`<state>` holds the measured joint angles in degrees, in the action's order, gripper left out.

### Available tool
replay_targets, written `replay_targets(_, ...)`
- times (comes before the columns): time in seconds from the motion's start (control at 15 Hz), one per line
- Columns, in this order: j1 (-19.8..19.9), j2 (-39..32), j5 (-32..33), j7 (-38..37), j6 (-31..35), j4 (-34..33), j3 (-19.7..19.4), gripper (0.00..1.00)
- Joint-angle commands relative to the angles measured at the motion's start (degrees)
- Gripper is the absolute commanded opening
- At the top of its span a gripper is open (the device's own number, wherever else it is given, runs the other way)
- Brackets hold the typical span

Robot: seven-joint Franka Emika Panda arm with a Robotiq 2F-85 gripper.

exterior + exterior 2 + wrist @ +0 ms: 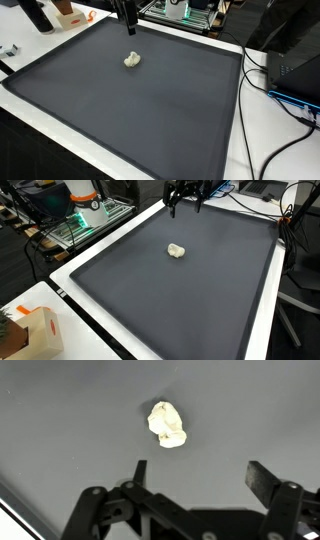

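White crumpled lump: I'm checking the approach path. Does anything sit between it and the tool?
Nothing visible does. The open tool hangs above the dark mat, apart from the lump, and only bare mat shows between them.

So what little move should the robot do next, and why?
Probably ease the tool forward and down over the pale crumpled lump: its jaws stand open and empty, and the lump lies alone on the dark mat, ahead of them.

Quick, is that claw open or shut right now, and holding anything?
Gripper: open, holding nothing; the white crumpled lump lies free on the dark mat.
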<state>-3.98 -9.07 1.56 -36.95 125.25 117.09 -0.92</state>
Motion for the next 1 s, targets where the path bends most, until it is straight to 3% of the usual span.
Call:
replay_targets(0.0, 0.2, 0.0, -0.3, -0.2, -0.5, -0.3, 0.1, 1.0)
replay_targets(0.27, 0.3, 0.1, -0.6, -0.3, -0.9, -0.4, 0.1, 1.0)
replay_targets(0.67, 0.8, -4.6, -3.4, -14.5, 0.0, 0.6, -1.4, 1.0)
replay_targets(0.93, 1.4, -7.3, -6.7, -17.5, 1.4, 1.7, -1.6, 1.0)
